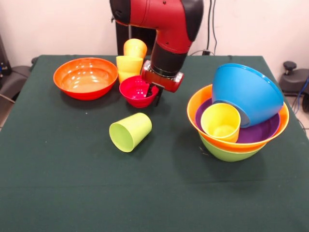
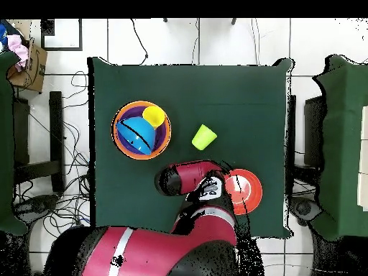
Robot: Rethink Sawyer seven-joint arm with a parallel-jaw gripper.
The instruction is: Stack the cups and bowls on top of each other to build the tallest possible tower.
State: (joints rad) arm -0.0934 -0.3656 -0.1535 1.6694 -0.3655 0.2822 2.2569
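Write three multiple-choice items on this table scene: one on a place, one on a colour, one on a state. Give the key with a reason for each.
1. Where is the gripper?
A. Over the small magenta-red bowl
B. Over the blue bowl
C. Over bare cloth

2. What colour is the cup inside the nested bowls?
A. Green
B. Yellow
C. Purple

3. How does the lime green cup sit?
A. Upright
B. Upside down
C. On its side

Key: 1 A, its tip dips into that bowl. 2 B, the yellow cup rests on the purple bowl. 3 C, its mouth faces sideways.
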